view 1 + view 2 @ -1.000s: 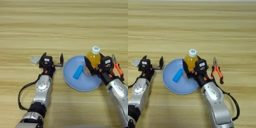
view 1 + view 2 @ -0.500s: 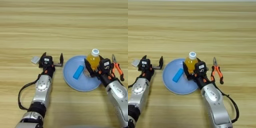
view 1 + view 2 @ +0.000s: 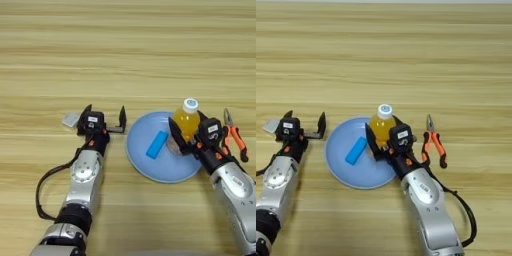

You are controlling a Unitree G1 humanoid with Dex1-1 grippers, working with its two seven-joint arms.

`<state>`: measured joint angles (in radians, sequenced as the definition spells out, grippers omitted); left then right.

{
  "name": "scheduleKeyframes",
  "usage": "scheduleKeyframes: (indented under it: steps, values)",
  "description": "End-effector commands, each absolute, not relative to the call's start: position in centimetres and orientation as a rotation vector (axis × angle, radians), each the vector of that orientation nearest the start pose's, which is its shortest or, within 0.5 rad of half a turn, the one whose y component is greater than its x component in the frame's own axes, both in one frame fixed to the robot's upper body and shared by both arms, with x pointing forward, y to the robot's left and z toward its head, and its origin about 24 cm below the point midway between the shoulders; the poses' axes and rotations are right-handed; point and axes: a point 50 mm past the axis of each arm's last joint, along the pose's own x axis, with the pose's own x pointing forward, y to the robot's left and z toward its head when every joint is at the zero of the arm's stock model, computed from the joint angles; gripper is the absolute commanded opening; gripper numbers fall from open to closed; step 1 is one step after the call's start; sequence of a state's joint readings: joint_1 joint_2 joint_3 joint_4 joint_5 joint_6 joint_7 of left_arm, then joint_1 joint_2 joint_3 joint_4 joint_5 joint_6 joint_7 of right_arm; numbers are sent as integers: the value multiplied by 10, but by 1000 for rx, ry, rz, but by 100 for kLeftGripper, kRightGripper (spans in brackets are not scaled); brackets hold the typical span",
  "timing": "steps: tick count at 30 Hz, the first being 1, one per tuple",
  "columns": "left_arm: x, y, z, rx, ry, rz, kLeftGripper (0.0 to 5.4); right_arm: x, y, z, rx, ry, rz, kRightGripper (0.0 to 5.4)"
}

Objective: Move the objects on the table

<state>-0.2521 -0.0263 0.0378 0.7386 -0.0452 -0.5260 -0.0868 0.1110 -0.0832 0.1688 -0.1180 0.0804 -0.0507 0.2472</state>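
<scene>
The right hand is opening around the bottle of orange drink, its 2 black fingers flanking the lower body while the bottle stands upright on the far right part of the round light-blue plate. Letting go low, under the white cap, probably leaves the bottle standing on the plate.

The small blue bar lies flat and slanted in the middle of the plate, just left of the bottle and apart from it. The orange-handled pliers rest on the counter just right of the right hand, tips pointing away from the robot.

The left hand sits on the counter left of the plate, fingers spread wide and holding nothing (idle, by the look of it). The tiny grey-silver block lies just beside its outer finger; whether they touch I cannot tell.

The right eye view shows the pliers clear of the arm and the right forearm's full length; the left eye view shows more counter left of the block.
</scene>
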Motion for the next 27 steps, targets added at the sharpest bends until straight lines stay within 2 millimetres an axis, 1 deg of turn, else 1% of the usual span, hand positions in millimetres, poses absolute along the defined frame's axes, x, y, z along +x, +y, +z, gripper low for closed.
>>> scheduleKeyframes:
  steps: [1, 7, 9, 10, 20, 27]
  values:
    - [281, 131, -9, -62, -40, -96, 540, 226, -116, 43, 6, -31, 392, 433]
    - [281, 131, -9, -63, -39, -96, 540, 226, -116, 46, 3, -46, 393, 499]
    - [281, 131, -10, -63, -39, -97, 540, 227, -116, 46, 2, -49, 392, 532]
    - [281, 131, -10, -64, -38, -97, 540, 227, -117, 47, 0, -51, 390, 537]
    - [281, 130, -10, -65, -39, -96, 540, 229, -118, 53, -12, -89, 378, 537]
    - [281, 130, -10, -64, -39, -97, 540, 227, -117, 67, -4, -172, 379, 537]
